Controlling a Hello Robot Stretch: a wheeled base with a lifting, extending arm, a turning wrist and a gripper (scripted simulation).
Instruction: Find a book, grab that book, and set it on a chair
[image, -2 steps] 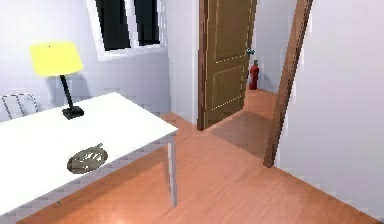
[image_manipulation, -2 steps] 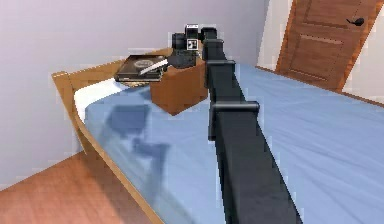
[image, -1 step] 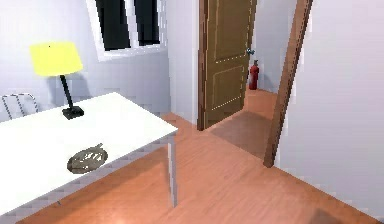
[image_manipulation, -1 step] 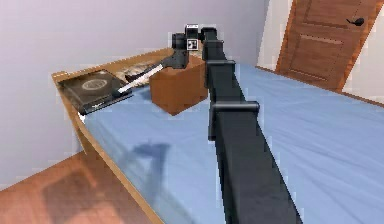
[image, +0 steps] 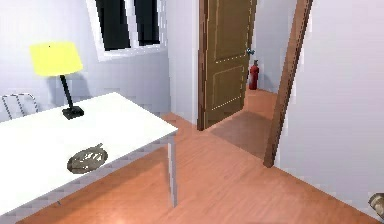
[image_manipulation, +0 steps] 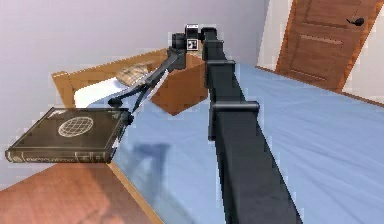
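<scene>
The book (image_manipulation: 68, 137), a dark brown volume with a globe emblem on its cover, hangs at the far end of the gripper (image_manipulation: 125, 110). It is clear of the blue bed (image_manipulation: 320, 140), out at the bed's corner near the wooden headboard (image_manipulation: 92, 72). So the gripper holds the book. How the fingers (image_manipulation: 150, 85) stand on it I cannot tell from the pictures, so please treat the hold as not fully sure.

In my judgement the grab is done, and the step in hand is to carry the book to a chair. The arm (image_manipulation: 245, 150) reaches far across the bed, and a wooden box (image_manipulation: 185, 92) stands just beside it. Before you drive, draw the arm in slowly and straight, without lowering it, so that the book passes over the bed's edge and does not catch the box. A long arm with a weight at its end swings wide when the base turns.

At the forward view's left edge, a white chair back (image: 14, 104) shows behind the white table (image: 120, 125) with the yellow lamp (image: 58, 75). This seems the nearest goal. Go around the table corner with room to spare and bring the arm side toward the seat. Lower the book only when it is above the seat.
</scene>
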